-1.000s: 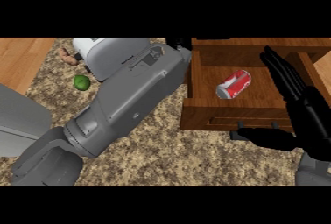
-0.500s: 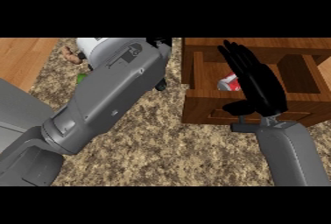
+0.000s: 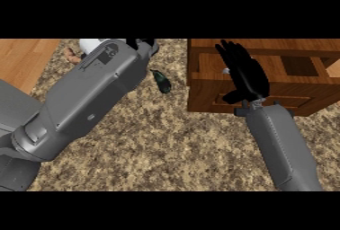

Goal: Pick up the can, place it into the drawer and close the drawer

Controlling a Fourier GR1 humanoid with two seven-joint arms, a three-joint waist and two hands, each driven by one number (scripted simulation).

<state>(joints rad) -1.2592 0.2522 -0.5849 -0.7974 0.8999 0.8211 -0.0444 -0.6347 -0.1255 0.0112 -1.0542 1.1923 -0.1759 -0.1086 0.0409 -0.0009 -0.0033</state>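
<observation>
one second has been enough to change the job — a second ago the red can lay in plain sight on the floor of the open drawer [image 3: 206, 67] with the right hand off to the side; now the right hand [image 3: 244, 74] lies flat over the drawer's mouth, fingers straight and together, holding nothing. only a small pale glint beside the palm shows where the can [image 3: 226, 71] should be, so it seems to sit in the drawer under the hand, though i cannot see it well enough to be sure how it lies. by my reading the placing is done and the step in hand is the closing — the straight palm looks set to push the wooden front inward. the drawer is not yet shut, as its inside is open to view on both sides of the hand. the left hand [image 3: 143, 44] is at the top edge beyond its grey forearm, mostly hidden, and i cannot tell how it is held. a dark green thing [image 3: 161, 82] lies on the speckled counter [image 3: 166, 134] just beside that forearm, well apart from the drawer.
</observation>
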